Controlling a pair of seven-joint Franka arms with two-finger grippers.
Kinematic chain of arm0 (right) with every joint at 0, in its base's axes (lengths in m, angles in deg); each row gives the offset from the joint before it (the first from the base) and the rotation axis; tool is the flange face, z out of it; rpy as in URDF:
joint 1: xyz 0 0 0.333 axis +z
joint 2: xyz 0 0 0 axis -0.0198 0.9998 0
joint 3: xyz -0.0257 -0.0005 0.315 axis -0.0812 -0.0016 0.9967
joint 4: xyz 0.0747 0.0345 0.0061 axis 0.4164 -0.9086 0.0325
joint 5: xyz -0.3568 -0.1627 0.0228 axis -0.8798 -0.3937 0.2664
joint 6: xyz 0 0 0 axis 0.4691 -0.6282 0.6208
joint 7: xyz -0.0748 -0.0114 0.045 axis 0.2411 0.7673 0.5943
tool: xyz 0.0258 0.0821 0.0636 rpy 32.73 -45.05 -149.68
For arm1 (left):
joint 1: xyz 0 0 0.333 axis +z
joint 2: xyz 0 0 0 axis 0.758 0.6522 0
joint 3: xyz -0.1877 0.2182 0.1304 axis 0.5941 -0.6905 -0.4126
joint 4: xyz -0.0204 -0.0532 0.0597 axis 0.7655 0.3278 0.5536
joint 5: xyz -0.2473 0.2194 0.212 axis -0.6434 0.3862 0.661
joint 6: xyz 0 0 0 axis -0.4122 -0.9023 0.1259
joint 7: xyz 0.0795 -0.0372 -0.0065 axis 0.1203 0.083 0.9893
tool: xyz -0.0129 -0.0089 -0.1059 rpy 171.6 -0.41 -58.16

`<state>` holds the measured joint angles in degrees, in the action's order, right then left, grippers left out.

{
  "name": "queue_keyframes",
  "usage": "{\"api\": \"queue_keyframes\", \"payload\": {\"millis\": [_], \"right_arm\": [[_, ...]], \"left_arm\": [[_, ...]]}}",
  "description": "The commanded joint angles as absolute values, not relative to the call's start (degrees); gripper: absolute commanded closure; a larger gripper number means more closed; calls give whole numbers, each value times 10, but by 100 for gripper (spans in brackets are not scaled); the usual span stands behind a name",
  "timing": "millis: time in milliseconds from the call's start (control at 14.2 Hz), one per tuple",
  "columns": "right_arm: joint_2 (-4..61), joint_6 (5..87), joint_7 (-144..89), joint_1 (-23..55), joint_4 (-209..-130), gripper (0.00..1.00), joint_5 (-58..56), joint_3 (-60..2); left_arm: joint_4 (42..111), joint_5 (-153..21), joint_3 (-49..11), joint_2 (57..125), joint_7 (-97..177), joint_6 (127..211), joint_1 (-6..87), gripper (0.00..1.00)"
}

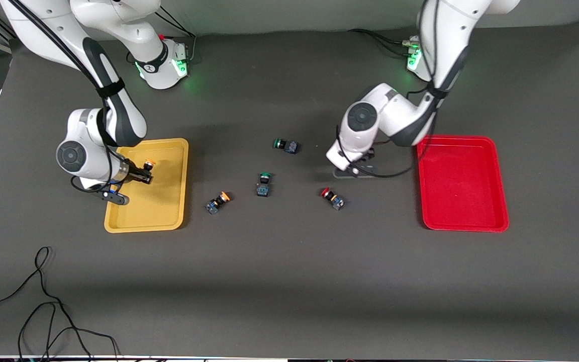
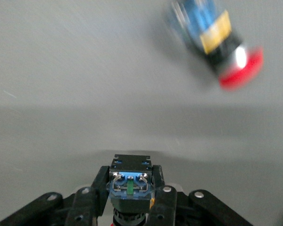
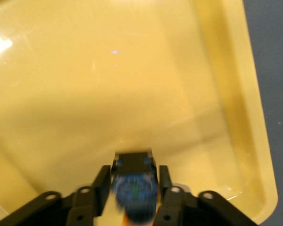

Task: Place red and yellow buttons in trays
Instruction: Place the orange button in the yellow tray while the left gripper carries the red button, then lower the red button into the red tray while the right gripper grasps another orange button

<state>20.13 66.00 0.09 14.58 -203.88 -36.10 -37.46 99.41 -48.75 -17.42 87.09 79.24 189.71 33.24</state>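
My right gripper is over the yellow tray. Its fingers stand slightly apart around a yellow-capped button, which is blurred between them in the right wrist view. My left gripper is low over the table beside the red tray. It is shut on a black-and-blue button with a hint of red cap. A red-capped button lies on the table near it and shows blurred in the left wrist view. Another yellow-capped button lies beside the yellow tray.
Two green-capped buttons lie mid-table, one farther from the front camera, one between the loose yellow and red buttons. A black cable loops near the table's front edge at the right arm's end.
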Motion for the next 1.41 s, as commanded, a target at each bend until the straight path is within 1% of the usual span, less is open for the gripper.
{"api": "queue_keyframes", "payload": {"millis": [0,141,211,282,352,563,634,775,845,915,986,1056,1127,1197,1268,1338], "right_arm": [[186,658,-5,149,-2037,0,-353,-376],[166,644,4,151,-2031,0,-353,-375],[155,630,21,154,-2012,0,-353,-371],[154,607,49,156,-1983,0,-353,-362],[161,585,86,159,-1942,0,-352,-338],[212,565,214,160,-1844,0,-352,-264],[236,569,248,160,-1819,0,-351,-240],[284,575,303,161,-1776,0,-350,-215],[304,594,314,161,-1771,0,-351,-206],[319,621,318,161,-1774,0,-351,-204],[336,638,319,164,-1775,0,-351,-204],[351,650,327,165,-1775,0,-351,-204],[362,662,335,171,-1776,0,-351,-203],[370,672,336,173,-1780,0,-351,-204],[374,685,336,173,-1787,5,-351,-203],[375,689,337,176,-1790,19,-351,-203]], "left_arm": [[999,-492,-170,816,766,1859,403,92],[1000,-505,-170,802,687,1829,470,93],[1003,-508,-171,797,650,1820,501,93],[1005,-508,-172,793,606,1811,534,93],[1008,-508,-173,794,563,1809,566,93],[1020,-507,-175,819,444,1827,650,93],[1021,-506,-176,836,416,1844,666,93],[1023,-501,-177,862,395,1865,684,93],[1023,-501,-177,867,395,1867,682,92],[1023,-500,-177,872,395,1868,681,86],[1023,-496,-177,876,394,1871,680,57],[1021,-483,-177,877,394,1866,680,20],[1017,-479,-176,872,394,1856,678,8],[1014,-479,-175,858,395,1838,677,1],[1002,-479,-173,840,397,1808,676,0],[983,-481,-170,825,401,1769,676,1]]}}
